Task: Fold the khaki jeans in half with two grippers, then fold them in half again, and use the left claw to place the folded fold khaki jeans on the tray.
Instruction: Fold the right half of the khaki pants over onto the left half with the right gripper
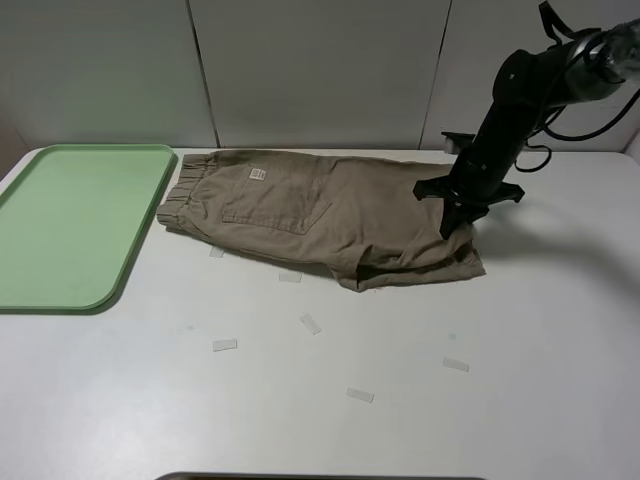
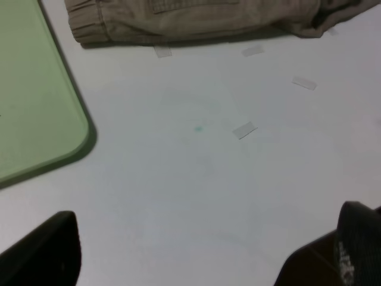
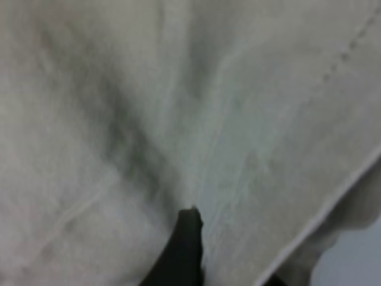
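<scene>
The khaki jeans [image 1: 320,215] lie flat across the back of the white table, waistband toward the tray [image 1: 70,225] and leg hems at the right. My right gripper [image 1: 452,228] comes down from above onto the leg end and is shut on a pinch of the cloth. In the right wrist view the khaki jeans [image 3: 178,107] fill the frame, with one black fingertip [image 3: 189,238] pressed into a crease. My left gripper [image 2: 202,250] hangs open over bare table, short of the khaki jeans [image 2: 196,21] and beside the tray [image 2: 30,107]. It is out of the exterior high view.
Several small strips of clear tape [image 1: 311,323] are stuck to the table in front of the shorts. The pale-green tray lies at the table's left edge. A grey panelled wall [image 1: 320,70] closes the back.
</scene>
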`<state>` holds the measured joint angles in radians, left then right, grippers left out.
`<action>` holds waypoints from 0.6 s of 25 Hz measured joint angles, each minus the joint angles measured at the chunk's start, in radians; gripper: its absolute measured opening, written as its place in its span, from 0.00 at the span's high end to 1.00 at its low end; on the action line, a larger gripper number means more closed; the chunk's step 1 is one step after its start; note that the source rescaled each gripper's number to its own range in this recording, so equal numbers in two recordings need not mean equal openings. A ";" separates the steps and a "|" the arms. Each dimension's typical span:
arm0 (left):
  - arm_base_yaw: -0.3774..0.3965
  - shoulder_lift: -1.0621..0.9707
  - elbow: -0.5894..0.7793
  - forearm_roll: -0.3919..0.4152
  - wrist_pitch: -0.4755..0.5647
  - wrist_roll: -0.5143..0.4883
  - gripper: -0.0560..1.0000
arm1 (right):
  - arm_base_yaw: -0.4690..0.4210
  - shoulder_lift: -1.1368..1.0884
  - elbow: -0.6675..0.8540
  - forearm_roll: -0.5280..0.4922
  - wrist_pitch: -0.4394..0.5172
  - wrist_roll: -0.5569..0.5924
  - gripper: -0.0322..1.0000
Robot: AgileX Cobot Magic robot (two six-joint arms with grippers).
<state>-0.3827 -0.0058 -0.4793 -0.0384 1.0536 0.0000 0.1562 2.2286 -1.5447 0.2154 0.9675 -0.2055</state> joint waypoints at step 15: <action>0.000 0.000 0.000 0.000 0.000 0.000 0.15 | -0.104 -0.333 0.323 -0.397 -0.040 0.255 0.97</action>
<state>-0.3827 -0.0058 -0.4793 -0.0386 1.0536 0.0000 0.0524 1.8958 -1.2214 -0.1818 0.9273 0.0491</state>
